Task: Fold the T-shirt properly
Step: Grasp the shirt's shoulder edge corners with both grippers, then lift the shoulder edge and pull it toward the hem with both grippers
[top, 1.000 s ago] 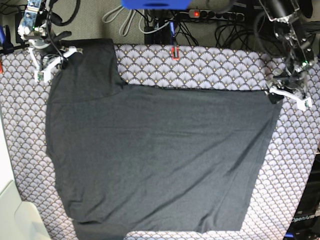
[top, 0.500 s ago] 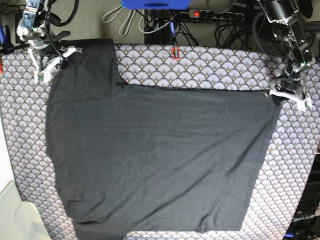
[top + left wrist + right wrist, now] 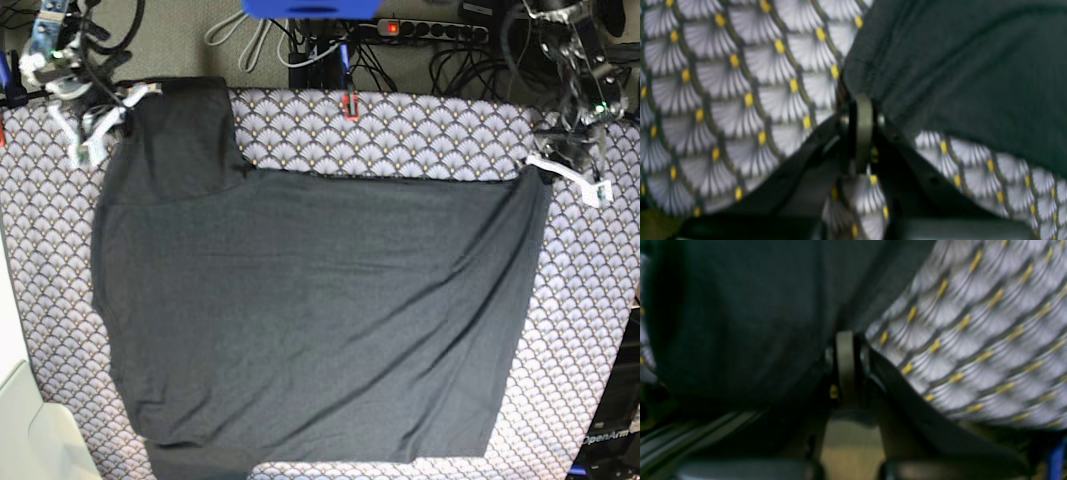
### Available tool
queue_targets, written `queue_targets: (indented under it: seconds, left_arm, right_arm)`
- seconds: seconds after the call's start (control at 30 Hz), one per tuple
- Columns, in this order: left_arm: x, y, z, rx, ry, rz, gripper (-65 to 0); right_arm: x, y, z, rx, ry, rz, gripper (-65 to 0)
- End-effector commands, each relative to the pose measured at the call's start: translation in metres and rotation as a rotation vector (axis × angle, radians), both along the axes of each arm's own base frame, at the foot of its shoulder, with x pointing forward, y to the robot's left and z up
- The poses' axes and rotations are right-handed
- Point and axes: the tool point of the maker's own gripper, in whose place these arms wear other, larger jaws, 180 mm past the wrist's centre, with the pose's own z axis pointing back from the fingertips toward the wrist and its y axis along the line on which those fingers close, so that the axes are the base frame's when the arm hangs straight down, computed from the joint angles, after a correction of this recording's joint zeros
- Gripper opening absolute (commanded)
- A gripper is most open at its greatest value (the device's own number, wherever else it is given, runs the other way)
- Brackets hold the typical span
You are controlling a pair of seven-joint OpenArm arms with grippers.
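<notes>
T-shirt (image 3: 310,310) spread flat on patterned cloth (image 3: 420,130), filling most of table from 9 to 4 o'clock, sleeve sticking up toward 11. Left gripper (image 3: 548,172) at 2 o'clock, jaws clenched on shirt corner; wrist view shows dark fabric (image 3: 957,66) pinched at closed tips (image 3: 862,113), corner raised off cloth. Right gripper (image 3: 122,98) at 10 o'clock, clamped on sleeve edge; fabric (image 3: 746,316) bunched at tips (image 3: 846,350).
</notes>
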Motion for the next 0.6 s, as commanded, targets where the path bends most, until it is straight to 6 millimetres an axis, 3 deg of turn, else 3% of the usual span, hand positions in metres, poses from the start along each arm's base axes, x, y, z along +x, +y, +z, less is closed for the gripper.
queue_targets:
  seconds: [0.0, 0.17, 0.3, 0.43, 0.57]
  left_arm:
    - [0.014, 0.006, 0.026, 0.041, -0.07, -0.02, -64.6]
    - [0.002, -0.004, 0.049, 0.086, -0.069, -0.069, -64.6]
    - [-0.014, -0.003, 0.06, 0.116, -0.073, -0.062, -64.6]
    - [-0.038, 0.004, 0.062, 0.124, -0.06, -0.01, -64.6]
    - [-0.054, 0.005, 0.058, 0.13, -0.031, 0.002, -64.6]
  right_arm:
    - [0.005, -0.005, 0.014, -0.021, -0.043, 0.026, -65.0]
    - [0.004, -0.015, 0.037, -0.076, -0.096, 0.106, -65.0]
    - [-0.004, -0.047, 0.046, -0.129, -0.102, 0.034, -65.0]
    - [-0.026, -0.073, 0.048, -0.172, -0.067, -0.032, -65.0]
    - [-0.044, -0.079, 0.043, -0.183, -0.02, -0.046, -65.0]
